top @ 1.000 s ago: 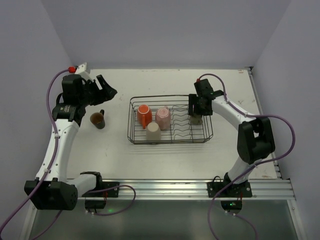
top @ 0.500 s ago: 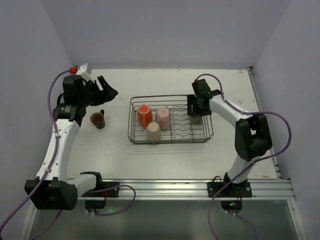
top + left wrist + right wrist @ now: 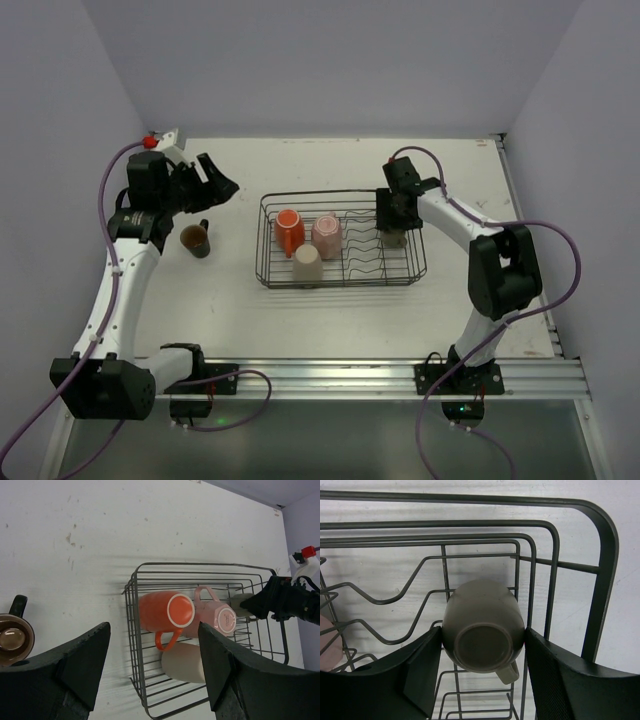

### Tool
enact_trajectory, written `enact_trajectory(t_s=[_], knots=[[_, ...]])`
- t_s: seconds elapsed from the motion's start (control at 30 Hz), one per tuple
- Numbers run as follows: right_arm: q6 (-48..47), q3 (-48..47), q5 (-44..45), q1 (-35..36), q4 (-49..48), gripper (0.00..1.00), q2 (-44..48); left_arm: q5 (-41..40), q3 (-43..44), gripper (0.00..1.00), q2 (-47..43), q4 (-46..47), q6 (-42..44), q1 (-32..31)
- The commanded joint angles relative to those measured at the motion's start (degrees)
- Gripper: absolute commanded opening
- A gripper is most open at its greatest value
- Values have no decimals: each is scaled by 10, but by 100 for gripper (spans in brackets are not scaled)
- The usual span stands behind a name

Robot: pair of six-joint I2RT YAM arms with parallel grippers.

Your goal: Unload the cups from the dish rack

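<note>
The olive-grey cup (image 3: pixel 482 625) lies right between the right end effector's (image 3: pixel 484 636) fingers, bottom facing it; whether they pinch it, I can't tell.

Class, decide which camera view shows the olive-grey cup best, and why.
Right wrist: the olive-grey cup fills the centre, base facing the camera, flanked by the right claw. Top external shows a sliver under that claw; left wrist, a part-hidden patch.

Your left arm (image 3: pixel 108 300) and right arm (image 3: pixel 455 220) are white tubes with bulky black joint housings. A thin purple cable (image 3: pixel 416 150) loops along each, down to the black bases (image 3: pixel 100 388) at the frame's bottom. A red cap (image 3: pixel 146 140) sits upper left. The fingers (image 3: pixel 85 665) are matte black wedges.
</note>
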State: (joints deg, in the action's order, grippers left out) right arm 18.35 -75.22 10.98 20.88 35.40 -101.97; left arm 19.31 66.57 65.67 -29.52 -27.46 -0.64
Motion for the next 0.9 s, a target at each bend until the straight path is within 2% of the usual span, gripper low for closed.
enact_trajectory(t_s=[0.0,0.3,0.53,0.63,0.67,0.73,0.77,0.87], knots=[[-8,-17,22,-3,7,8,24,54,-6,75,-4,30,-7,4],[-2,-48,-4,-3,33,0,103,144,-46,75,-11,96,-32,2],[-5,-74,-32,-2,55,0,169,201,-78,75,-8,168,-59,-31],[-9,-70,-82,-3,49,0,211,269,-107,76,-5,258,-102,-58],[-9,-64,-103,-3,35,0,225,295,-134,76,-5,353,-153,-63],[-9,-51,-174,-2,21,0,262,364,-166,75,3,469,-226,-82],[-6,-46,-197,-2,6,0,274,382,-194,74,7,583,-299,-88],[11,-26,-283,-3,-36,0,313,407,-213,74,29,698,-372,-122]])
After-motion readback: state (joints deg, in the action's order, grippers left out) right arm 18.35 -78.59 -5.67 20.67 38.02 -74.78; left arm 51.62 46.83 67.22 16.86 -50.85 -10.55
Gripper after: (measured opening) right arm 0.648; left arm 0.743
